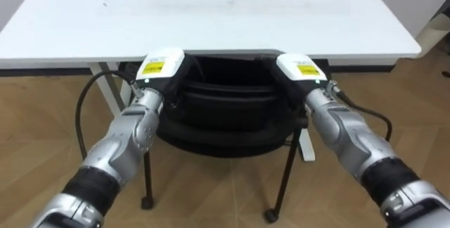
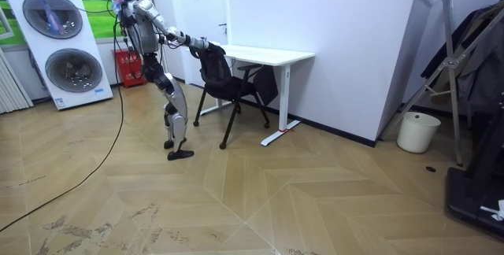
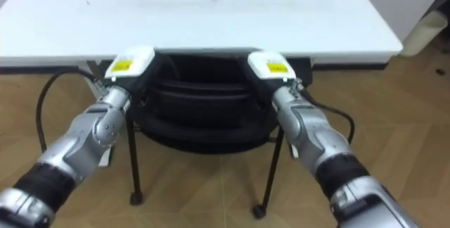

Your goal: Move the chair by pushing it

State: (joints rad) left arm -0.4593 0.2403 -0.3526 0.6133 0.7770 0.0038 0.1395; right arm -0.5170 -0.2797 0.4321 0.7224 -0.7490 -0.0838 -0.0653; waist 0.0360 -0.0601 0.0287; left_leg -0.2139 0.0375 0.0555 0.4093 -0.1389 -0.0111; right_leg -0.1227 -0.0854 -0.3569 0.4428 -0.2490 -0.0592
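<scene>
- Left hand [image 1: 160, 66]: back facing up, set against the left top corner of the chair [image 1: 225, 115] back. Its front is hidden behind the black backrest, so I cannot tell how far it is open or whether it has a grip.
- Right hand [image 1: 301, 67]: same pose on the right top corner of the backrest. Its state cannot be told either.
- Both arms reach forward, roughly level, one on each side of the backrest.
- Chair: black, thin dark legs on the wood floor [image 1: 211, 193]. The top of its back lies right at the desk's near edge, and the seat runs under the desk [image 1: 211, 17].
- Desk: white top, bare, white legs showing beneath.
- Room view: I stand behind the chair, about upright with knees slightly bent, arms out to the backrest. The chair is between me and the desk, which stands against a white wall [image 2: 339, 42].
- Behind me, two stacked washers [image 2: 67, 46]. Well off to the room view's right, a white bin [image 2: 415, 131] on the floor.
</scene>
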